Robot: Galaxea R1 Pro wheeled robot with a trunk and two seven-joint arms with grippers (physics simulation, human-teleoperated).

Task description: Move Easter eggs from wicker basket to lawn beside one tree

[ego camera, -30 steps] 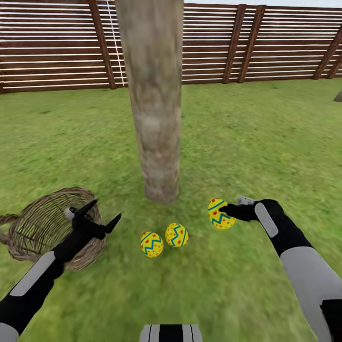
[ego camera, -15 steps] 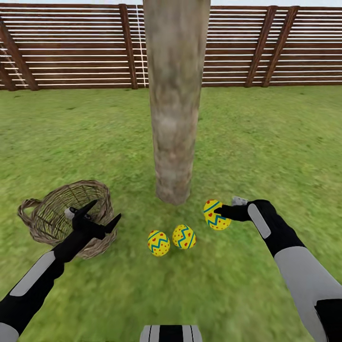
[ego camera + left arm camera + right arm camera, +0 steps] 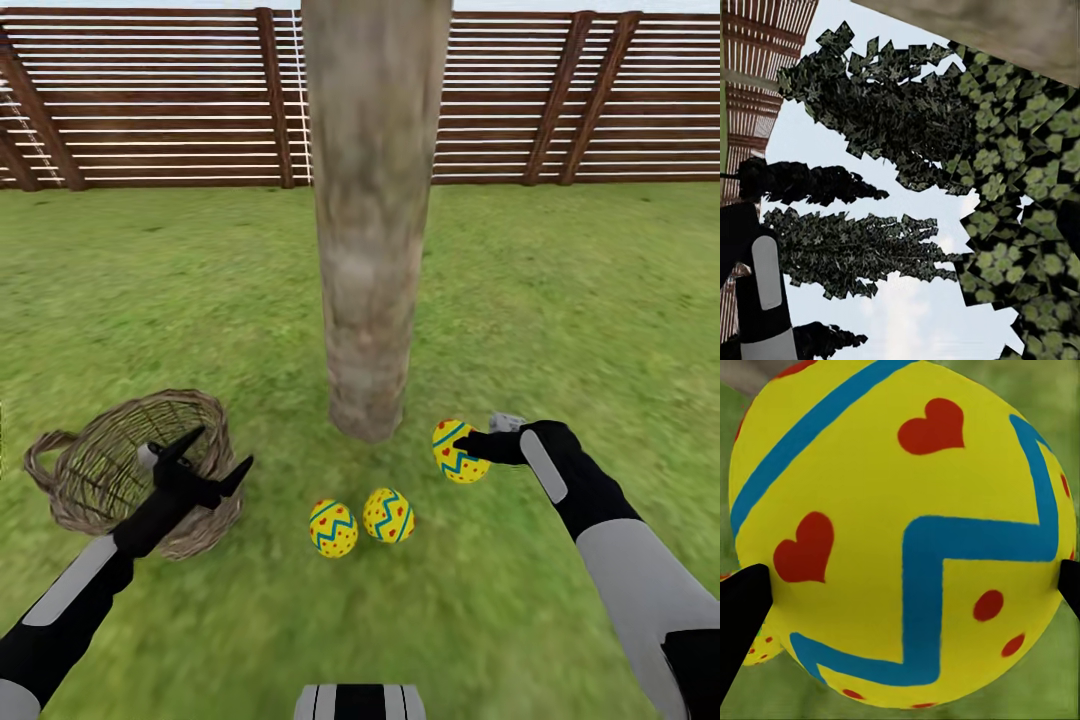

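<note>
Two yellow Easter eggs [image 3: 333,528] [image 3: 388,514] with blue zigzags lie on the lawn [image 3: 560,320] just in front of the tree trunk [image 3: 368,230]. A third egg [image 3: 457,451] [image 3: 904,532] is held right of the trunk's base, with my right gripper [image 3: 470,450] shut on it; its black fingertips [image 3: 741,607] press both sides. The wicker basket [image 3: 90,478] lies tilted on the grass at the left, with no egg visible inside. My left gripper [image 3: 215,455] stands open over the basket's near rim, holding nothing.
A brown slatted fence [image 3: 150,100] closes the far side of the garden. Open grass stretches on both sides of the trunk. The left wrist view looks up at dark tree foliage [image 3: 892,127] and sky.
The head view has swung left, shifting trunk and fence rightward in the picture. The right gripper keeps its hold on the egg, close to the trunk. The left arm has barely moved.
</note>
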